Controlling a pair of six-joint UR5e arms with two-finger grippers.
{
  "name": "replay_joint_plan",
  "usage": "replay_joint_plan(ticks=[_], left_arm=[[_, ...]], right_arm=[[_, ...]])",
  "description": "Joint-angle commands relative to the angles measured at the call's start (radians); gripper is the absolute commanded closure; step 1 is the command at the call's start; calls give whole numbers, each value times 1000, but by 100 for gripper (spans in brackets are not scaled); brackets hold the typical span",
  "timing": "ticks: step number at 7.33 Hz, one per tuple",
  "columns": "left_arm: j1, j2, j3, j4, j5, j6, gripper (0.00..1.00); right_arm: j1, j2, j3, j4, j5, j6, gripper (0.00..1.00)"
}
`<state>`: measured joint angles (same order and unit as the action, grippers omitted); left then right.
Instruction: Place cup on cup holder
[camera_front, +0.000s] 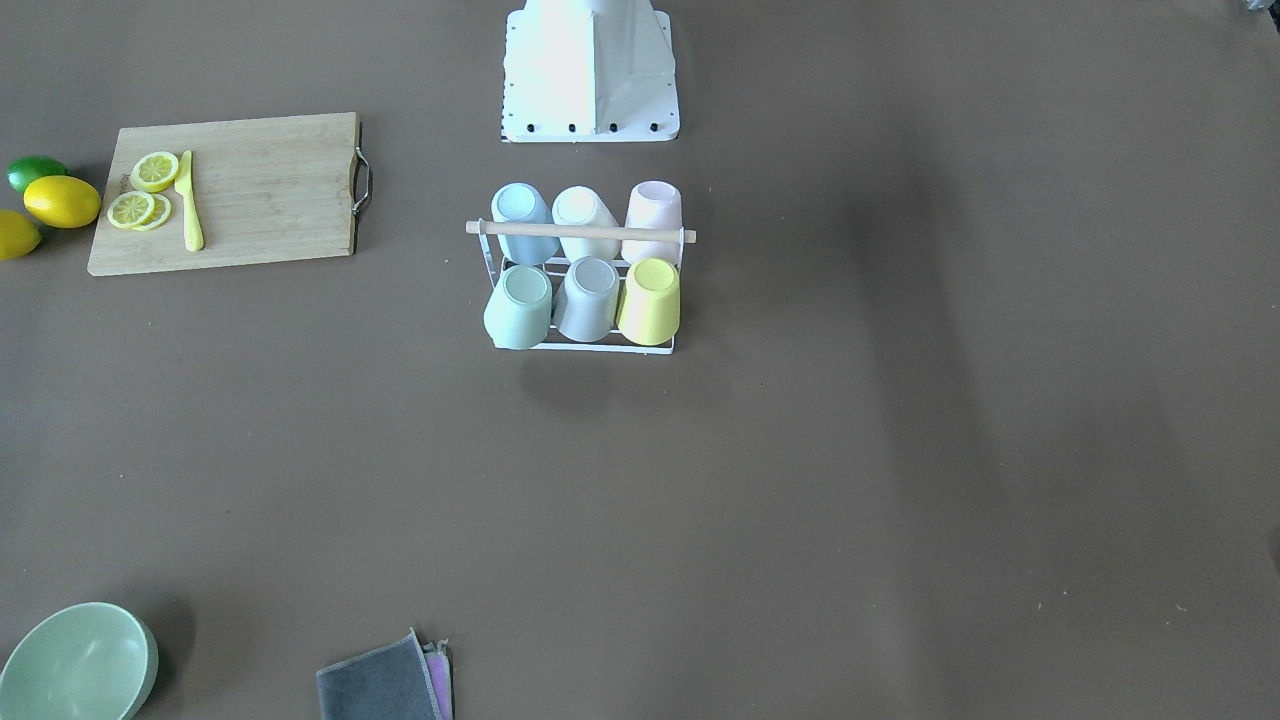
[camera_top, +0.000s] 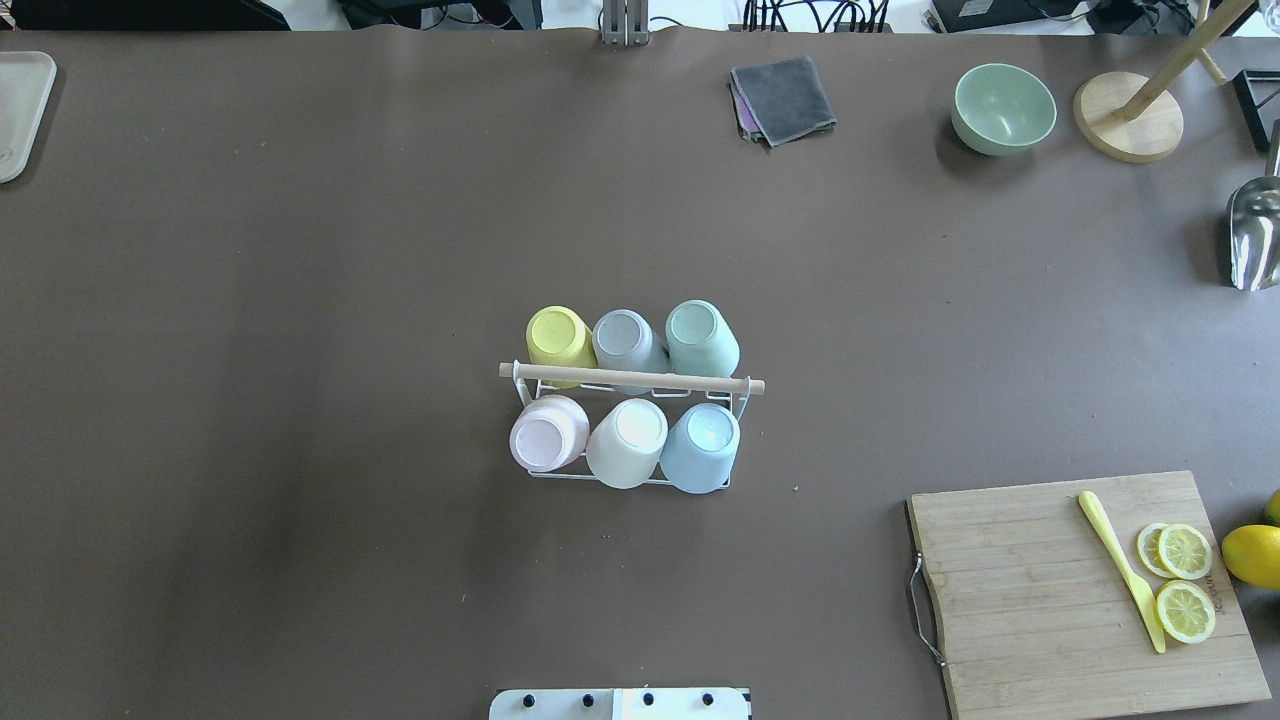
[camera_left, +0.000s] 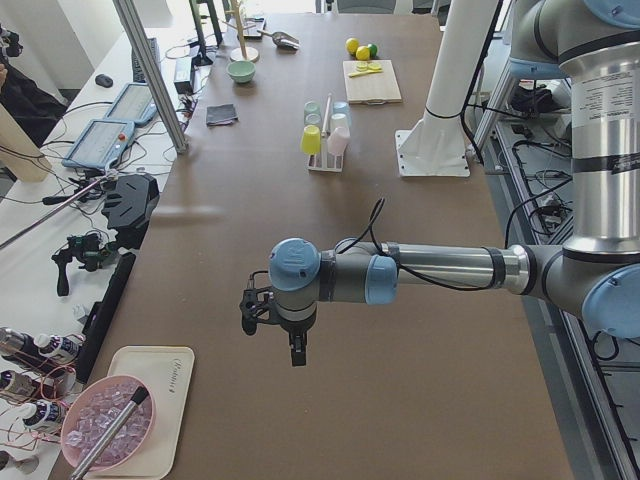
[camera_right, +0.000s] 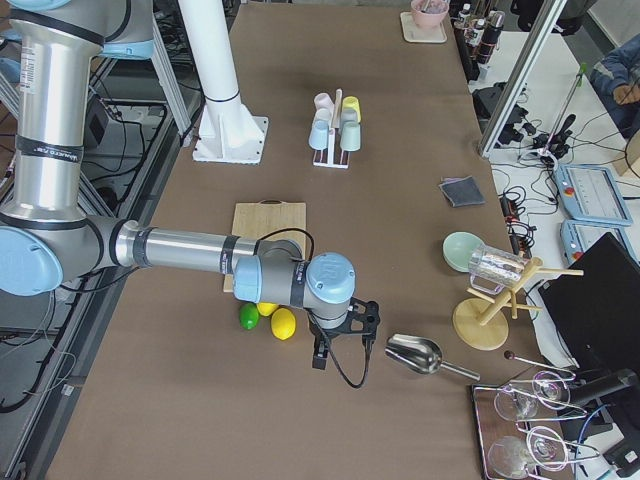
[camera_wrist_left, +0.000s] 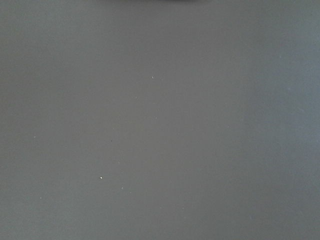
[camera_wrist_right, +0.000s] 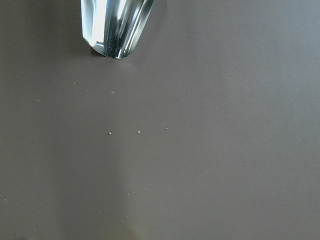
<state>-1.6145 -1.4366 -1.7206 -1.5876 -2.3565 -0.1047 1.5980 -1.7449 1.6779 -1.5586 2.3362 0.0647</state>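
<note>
Fingers first: the left gripper (camera_left: 275, 335) appears only in the exterior left view and the right gripper (camera_right: 340, 340) only in the exterior right view. The fingers of both are spread open. No cup can be seen in either one. Both hang above the brown table (camera_top: 300, 300), towards its opposite ends, well apart from the rack.

The cup holder (camera_top: 630, 379) stands mid-table, in front of the robot's base. Six cups sit mouth-down on it in two rows: a yellow cup (camera_top: 560, 338), a grey cup (camera_top: 627, 340) and a green cup (camera_top: 702, 338) in the far row, and a pink cup (camera_top: 548, 432), a white cup (camera_top: 627, 442) and a blue cup (camera_top: 700, 447) in the near row. No loose cup shows on the table, so the task looks finished.

The cups look like matte plastic tumblers: probably light, stiff, not brittle and slightly tapered. A grip across the side wall near the upturned base would likely suit them. The wire rack looks light and could slide if nudged.

The overhead and front views show the rack and cup colours clearly, but no arms. Only the side views show the arms. The left wrist view shows only bare table. The right wrist view adds the tip of a shiny metal scoop (camera_wrist_right: 116, 25).
</note>
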Motion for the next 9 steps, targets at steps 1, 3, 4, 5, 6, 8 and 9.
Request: replay_joint_plan(ticks=[1,3,4,5,6,8,9], left_arm=[[1,5,48,-81,-1,2,2],[1,1,47,-84,-1,0,2],[1,-4,45,-84,-1,0,2],[2,-31,42,-83,2,-3,2],[7,-48,42,-83,8,-3,2],[7,-54,41,-81,10,-4,2],[8,-56,39,-81,11,-4,2]], right_arm=[[0,2,-14,2,0,-8,0],[0,4,-14,2,-1,-8,0],[0,4,-14,2,0,-8,0],[0,4,-14,2,0,-8,0],[0,2,-14,2,-1,-8,0],[0,4,-12,2,-3,-8,0],[0,4,-14,2,-3,-8,0]])
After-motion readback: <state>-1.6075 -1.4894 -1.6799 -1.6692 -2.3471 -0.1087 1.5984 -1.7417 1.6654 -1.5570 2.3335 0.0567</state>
